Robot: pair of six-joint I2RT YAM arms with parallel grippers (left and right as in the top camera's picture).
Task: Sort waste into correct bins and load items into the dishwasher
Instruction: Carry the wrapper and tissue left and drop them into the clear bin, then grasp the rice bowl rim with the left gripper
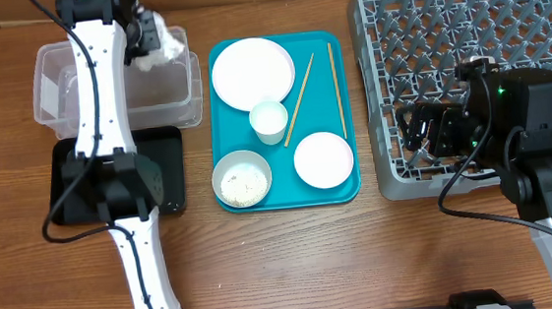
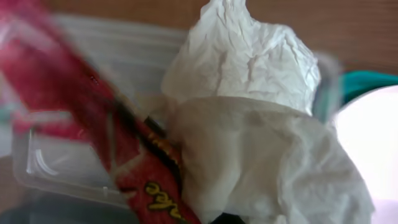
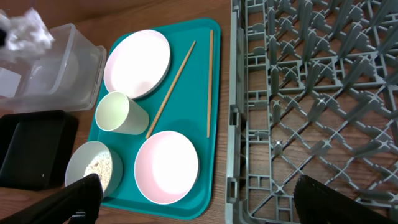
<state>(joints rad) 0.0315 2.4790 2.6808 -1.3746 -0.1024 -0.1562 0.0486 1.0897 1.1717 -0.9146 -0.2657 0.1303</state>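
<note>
Left pincer (image 1: 151,38) is clamped tight on the crumpled napkin (image 2: 249,124), with the red wrapper (image 2: 124,155) pressed right up against it. Whether the wrapper sits in the same pinch, I can't tell. Directly beneath that pincer is the clear tub (image 1: 49,93), and the load hangs over its far right corner. Behind the pincer, towards the arm's base, the black tray (image 1: 171,173) lies just beside the tub.

Off to the pincer's right is the teal tray (image 1: 289,199). The plate (image 1: 251,68) lies nearest the pincer, then the cup (image 1: 268,121), the bowl (image 1: 241,167) with rice (image 1: 242,185) inside, the saucer (image 1: 323,160) and the chopsticks (image 1: 299,98) flat on the tray.

Right pincer (image 1: 422,133) has its jaws spread wide and holds nothing. It hovers above the near left part of the dish rack (image 1: 463,21), and every dish sits to its left.
</note>
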